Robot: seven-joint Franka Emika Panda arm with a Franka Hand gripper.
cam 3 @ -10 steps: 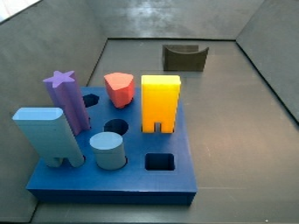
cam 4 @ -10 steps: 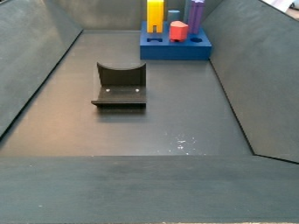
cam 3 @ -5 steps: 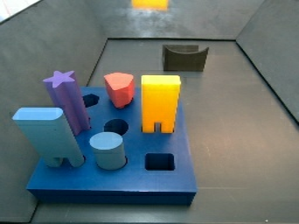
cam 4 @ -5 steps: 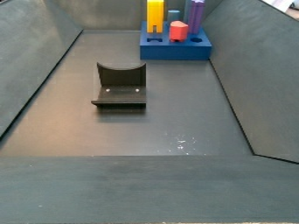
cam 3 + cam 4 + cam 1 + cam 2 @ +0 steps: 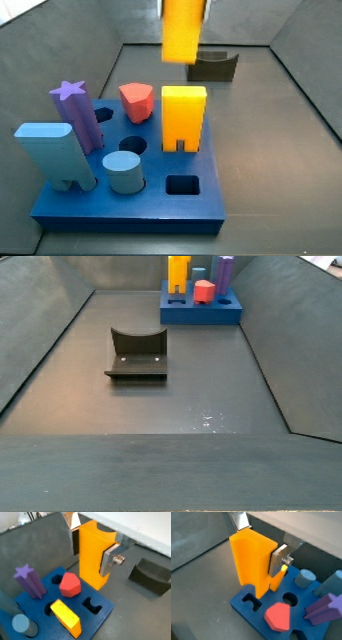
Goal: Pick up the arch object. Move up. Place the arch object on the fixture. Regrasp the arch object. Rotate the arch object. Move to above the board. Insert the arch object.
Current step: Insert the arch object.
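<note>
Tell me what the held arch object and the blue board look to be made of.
The arch object, clamped in the gripper above the board, looks like matte orange plastic: uniform colour, crisp edges, faint sheen. The board looks like similar moulded or printed plastic, matte blue with clean cut-outs; which one, I cannot tell.

The hand (image 5: 93, 544) has flat silver plate fingers (image 5: 278, 559), one carrying a round metal screw on its side.

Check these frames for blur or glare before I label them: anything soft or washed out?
In a side view the arch object is motion-smeared, edges soft. In both wrist views it is sharp between the end effector fingers, though the pale band above is washed out. The fixture looks crisp.
</note>
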